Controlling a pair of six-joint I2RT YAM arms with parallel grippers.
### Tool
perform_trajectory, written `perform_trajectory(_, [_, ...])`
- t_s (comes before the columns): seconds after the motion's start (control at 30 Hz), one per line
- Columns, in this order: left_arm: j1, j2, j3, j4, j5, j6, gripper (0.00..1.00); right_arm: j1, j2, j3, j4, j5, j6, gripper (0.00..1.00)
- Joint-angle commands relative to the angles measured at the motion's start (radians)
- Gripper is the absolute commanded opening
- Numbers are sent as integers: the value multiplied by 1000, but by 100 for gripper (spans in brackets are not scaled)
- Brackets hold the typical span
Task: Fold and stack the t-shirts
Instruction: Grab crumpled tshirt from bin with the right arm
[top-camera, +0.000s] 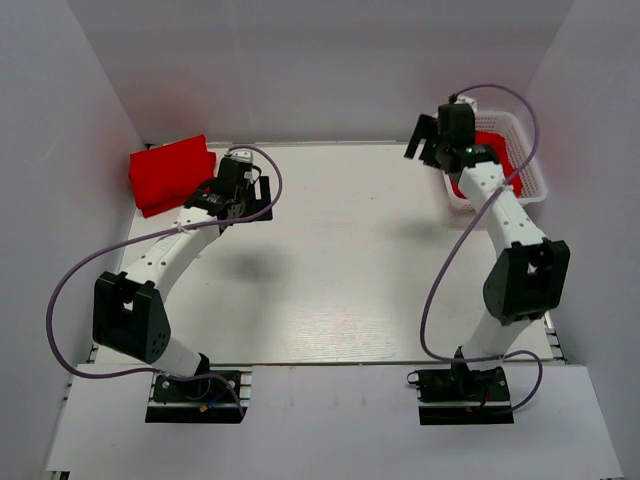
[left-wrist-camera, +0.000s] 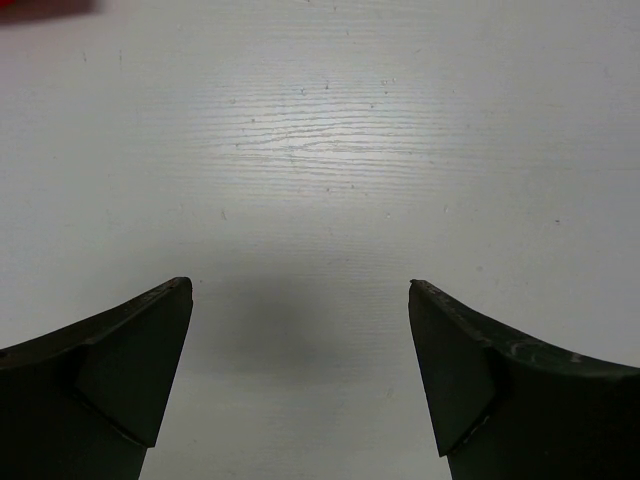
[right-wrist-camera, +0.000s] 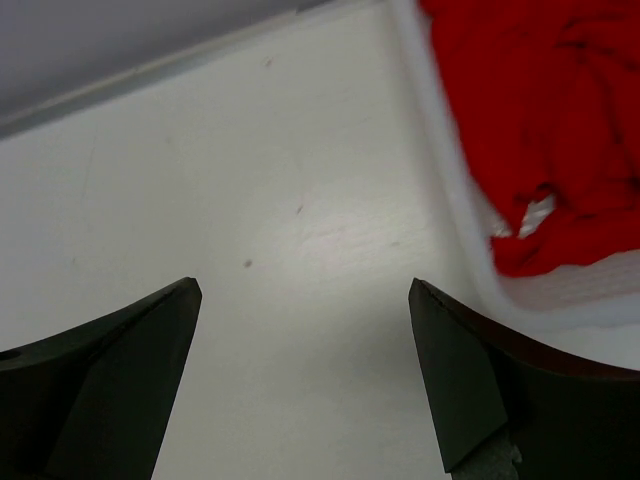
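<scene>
Now, near edge: left base (top-camera: 195, 393) and right base (top-camera: 465, 383) sit side by side on the table (top-camera: 340, 280); a purple cable (top-camera: 60, 300) loops out from each.
Left arm: reaches up the left side toward the far-left corner; it ends short of the red pile.
Left gripper (top-camera: 245, 205): jaws spread wide, nothing between them; it hangs over bare white surface; in its wrist view the dark fingertips (left-wrist-camera: 150, 340) frame only pale wood grain, with a sliver of red at the top-left corner of that view.
Right arm: reaches up the right side toward the far-right corner.
Right gripper (top-camera: 427, 145): jaws wide apart, holding nothing; it hangs just beside the basket's left wall, over the table rather than over the basket.
Folded t-shirts (top-camera: 172, 175): a flat red pile in the far-left corner, close to the left edge; near the left gripper but apart from it.
Basket (top-camera: 533, 178): white mesh, in the far-right corner against the right edge.
Crumpled t-shirt (right-wrist-camera: 560, 120): bright red, bunched up inside the basket; untouched by either gripper.
</scene>
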Motion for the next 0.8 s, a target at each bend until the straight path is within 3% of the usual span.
perform_trajectory(0.0, [4, -9, 39, -1, 17, 8, 99, -84, 104, 192, -93, 160, -25, 90])
perform_trajectory(0.2, [4, -9, 48, 29, 17, -3, 99, -210, 375, 521, -168, 126, -35, 90])
perform_trajectory(0.3, [4, 13, 60, 29, 17, 6, 99, -288, 444, 585, -130, 45, -64, 90])
perform_trajectory(0.53, [4, 122, 172, 11, 37, 15, 99, -360, 596, 542, 166, -4, -108, 90])
perform_trajectory(0.77, [4, 217, 230, -9, 68, 15, 99, -409, 759, 622, 276, -139, -26, 90])
